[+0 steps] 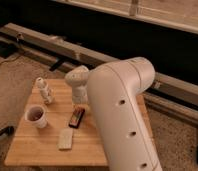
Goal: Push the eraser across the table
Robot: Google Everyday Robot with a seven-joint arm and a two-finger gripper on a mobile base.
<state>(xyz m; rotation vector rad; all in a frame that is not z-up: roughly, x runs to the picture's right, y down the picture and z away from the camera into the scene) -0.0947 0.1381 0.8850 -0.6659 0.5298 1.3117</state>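
my jaws, whose state i cannot tell, hover at the far end of the eraser (76, 118) mid-desk (29, 149); an off-centre push could spin it into the pale block (66, 139) or cup (36, 116).

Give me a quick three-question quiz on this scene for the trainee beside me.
1. True or false: the small flat dark rectangular eraser lies inside the white round cup.
2. What lies nearest the light wooden table's front edge? A) cup B) pale whitish rectangular block C) eraser
3. Fill in: the gripper, at the white arm's tip, is right by the far end of the ____.
Key: 1 false; 2 B; 3 eraser.
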